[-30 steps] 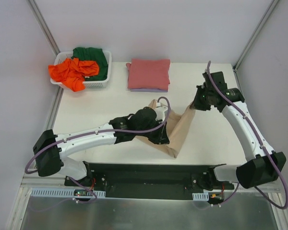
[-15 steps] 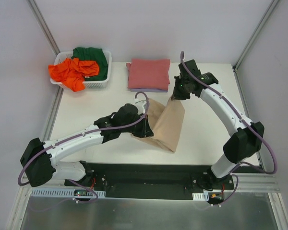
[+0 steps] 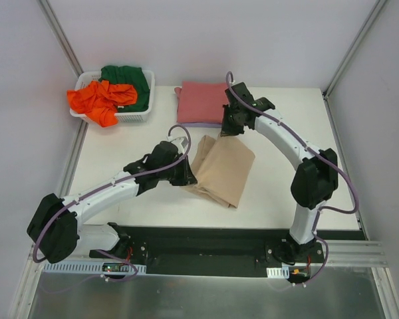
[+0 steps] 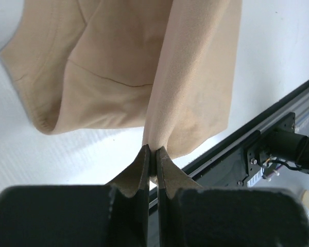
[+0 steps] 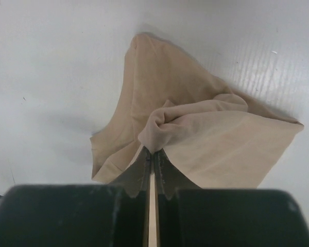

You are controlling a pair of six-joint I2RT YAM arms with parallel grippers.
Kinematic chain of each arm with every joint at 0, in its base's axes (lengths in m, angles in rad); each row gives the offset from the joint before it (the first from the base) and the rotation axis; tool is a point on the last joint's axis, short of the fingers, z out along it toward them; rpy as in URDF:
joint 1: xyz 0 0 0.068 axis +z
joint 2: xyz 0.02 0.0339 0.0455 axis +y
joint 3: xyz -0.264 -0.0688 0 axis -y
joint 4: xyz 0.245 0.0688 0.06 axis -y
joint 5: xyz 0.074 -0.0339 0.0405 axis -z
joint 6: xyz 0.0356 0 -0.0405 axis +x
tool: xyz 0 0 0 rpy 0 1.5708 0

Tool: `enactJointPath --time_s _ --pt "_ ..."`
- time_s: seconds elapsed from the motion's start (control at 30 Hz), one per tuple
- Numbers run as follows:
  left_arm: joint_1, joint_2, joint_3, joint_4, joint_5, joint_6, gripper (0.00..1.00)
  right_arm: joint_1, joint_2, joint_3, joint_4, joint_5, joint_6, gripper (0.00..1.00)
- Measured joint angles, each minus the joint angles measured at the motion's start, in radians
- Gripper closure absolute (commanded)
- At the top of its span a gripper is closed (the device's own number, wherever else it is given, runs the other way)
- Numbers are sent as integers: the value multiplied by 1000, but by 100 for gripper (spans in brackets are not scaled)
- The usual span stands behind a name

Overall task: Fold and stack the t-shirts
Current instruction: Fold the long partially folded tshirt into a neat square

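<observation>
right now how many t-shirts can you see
5: orange t-shirt and dark green t-shirt in the white basket, pinkish-red t-shirt folded atop the lavender t-shirt, tan t-shirt mid-table, pinched by left gripper and right gripper. More may hide in the basket.

You had the tan-beige t-shirt (image 3: 223, 169) lying mid-table (image 3: 133, 146), doubled over itself in loose layers, with its left edge and far corner lifted and bunched. The pinkish-red t-shirt (image 3: 201, 101) lay folded in a neat rectangle at the far side, on top of the pale lavender t-shirt (image 3: 196, 124), which showed only as a thin strip. The orange t-shirt (image 3: 100, 100) and dark green t-shirt (image 3: 130, 80) sat crumpled in the white basket (image 3: 136, 118) at far left, with the orange one spilling over its rim.
</observation>
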Motion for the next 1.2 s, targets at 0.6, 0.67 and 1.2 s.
enactJointPath --time_s 0.6,0.67,1.2 --pt "145 142 -14 14 -42 11 84 8 222 -1 253 -51 43 82" --pt "162 158 -14 11 -46 16 76 8 234 -1 280 -52 50 72" --pt "180 -21 50 -152 -196 35 1 -33 32 -183 360 -135 -21 4"
